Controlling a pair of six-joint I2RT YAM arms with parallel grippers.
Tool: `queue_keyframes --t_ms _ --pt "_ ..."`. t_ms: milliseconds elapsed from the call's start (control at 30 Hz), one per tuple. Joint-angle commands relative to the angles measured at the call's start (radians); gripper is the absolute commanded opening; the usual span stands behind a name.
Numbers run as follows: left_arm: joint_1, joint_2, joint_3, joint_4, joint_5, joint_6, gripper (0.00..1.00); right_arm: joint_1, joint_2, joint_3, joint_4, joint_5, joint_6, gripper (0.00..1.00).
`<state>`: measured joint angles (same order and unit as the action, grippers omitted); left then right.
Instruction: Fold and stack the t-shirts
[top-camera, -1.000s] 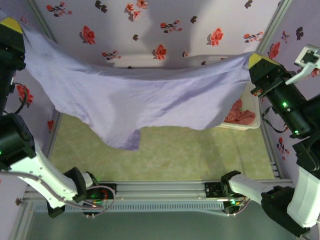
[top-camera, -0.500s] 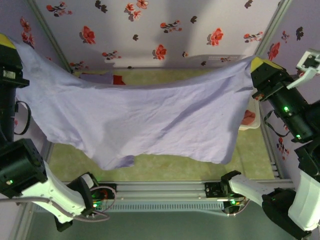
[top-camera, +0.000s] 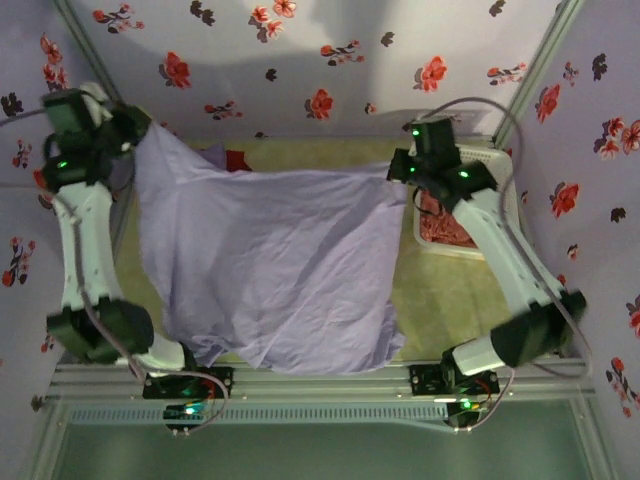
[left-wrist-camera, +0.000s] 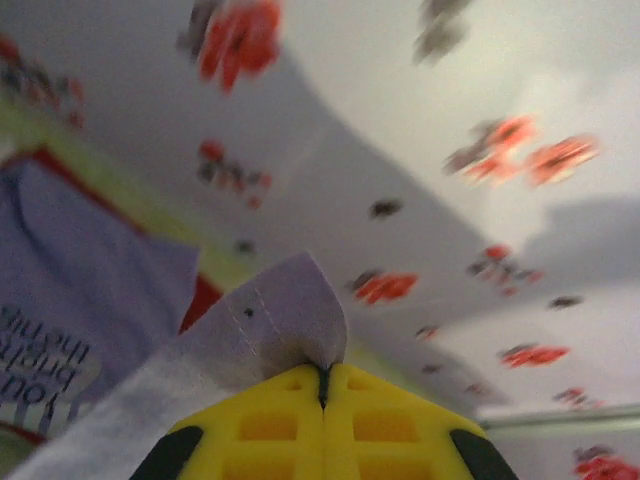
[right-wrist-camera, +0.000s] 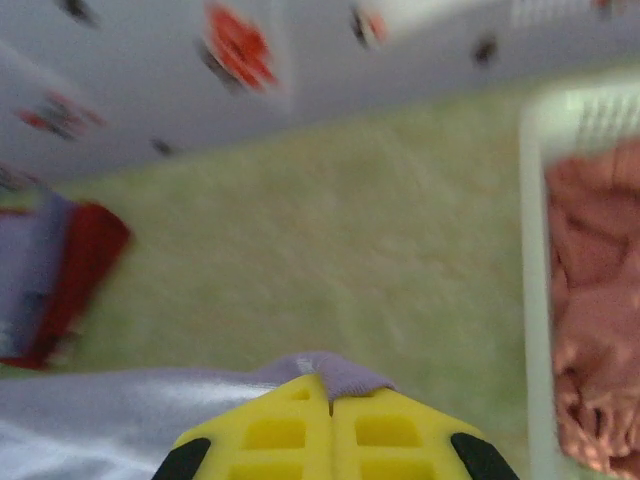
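My left claw (left-wrist-camera: 323, 385) and right claw (right-wrist-camera: 330, 412) each pinch a corner of the lavender t-shirt (top-camera: 270, 270), spread over the table (top-camera: 440, 290); folding unstarted, salmon shirts (top-camera: 445, 228) wait in basket (top-camera: 500, 158).

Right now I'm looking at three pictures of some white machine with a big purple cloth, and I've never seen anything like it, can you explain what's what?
These are two robot arms bolted at the near edge of a table, each ending in a two-finger gripper with yellow fingers. The wide picture comes from a camera above and behind them. The other two come from small cameras on the wrists, so each shows its own fingertips at the bottom.

The left gripper and the right gripper are each shut on an edge of the same lavender t-shirt, holding it spread between them so that it hangs down toward the green table.

At the back lies a purple shirt with dark lettering with something red under it. On the right stands a white basket holding salmon-red cloth.
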<state>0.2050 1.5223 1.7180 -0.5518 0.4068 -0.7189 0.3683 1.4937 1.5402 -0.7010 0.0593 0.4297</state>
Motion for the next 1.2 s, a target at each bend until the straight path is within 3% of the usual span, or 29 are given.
queue_keyframes --t_ms 0,367,533,700,733,767,800,833,867,1033,1167 --pt "-0.062 0.103 0.035 0.092 -0.042 0.105 0.00 -0.045 0.107 0.014 0.077 -0.040 0.023 0.00" --pt "-0.157 0.650 0.527 -0.160 -0.055 0.167 0.00 -0.092 0.546 0.377 -0.102 -0.047 -0.039 0.00" --pt "-0.188 0.795 0.692 -0.190 -0.055 0.150 0.00 -0.118 0.639 0.469 -0.109 -0.026 -0.029 0.00" --pt "-0.188 0.910 0.839 -0.205 -0.057 0.112 0.00 -0.141 0.811 0.748 -0.226 -0.059 -0.063 0.00" --pt "-0.188 0.928 0.866 -0.209 -0.055 0.109 0.00 -0.144 0.847 0.820 -0.257 -0.062 -0.071 0.05" --pt "-0.188 0.938 0.884 -0.211 -0.050 0.103 0.13 -0.145 0.881 0.895 -0.294 -0.066 -0.078 0.21" --pt "-0.187 0.940 0.894 -0.213 -0.045 0.100 0.34 -0.147 0.904 0.953 -0.322 -0.070 -0.083 0.40" --pt "-0.188 0.935 0.902 -0.220 -0.045 0.101 0.55 -0.149 0.923 1.010 -0.350 -0.072 -0.085 0.51" --pt "-0.188 0.925 0.908 -0.231 -0.055 0.106 0.64 -0.151 0.929 1.049 -0.371 -0.070 -0.086 0.56" --pt "-0.177 0.797 0.845 -0.249 -0.102 0.132 0.83 -0.154 0.846 1.059 -0.442 -0.071 -0.089 0.64" --pt "-0.162 0.659 0.780 -0.373 -0.111 0.163 0.85 -0.150 0.639 0.851 -0.466 -0.094 -0.078 0.64"
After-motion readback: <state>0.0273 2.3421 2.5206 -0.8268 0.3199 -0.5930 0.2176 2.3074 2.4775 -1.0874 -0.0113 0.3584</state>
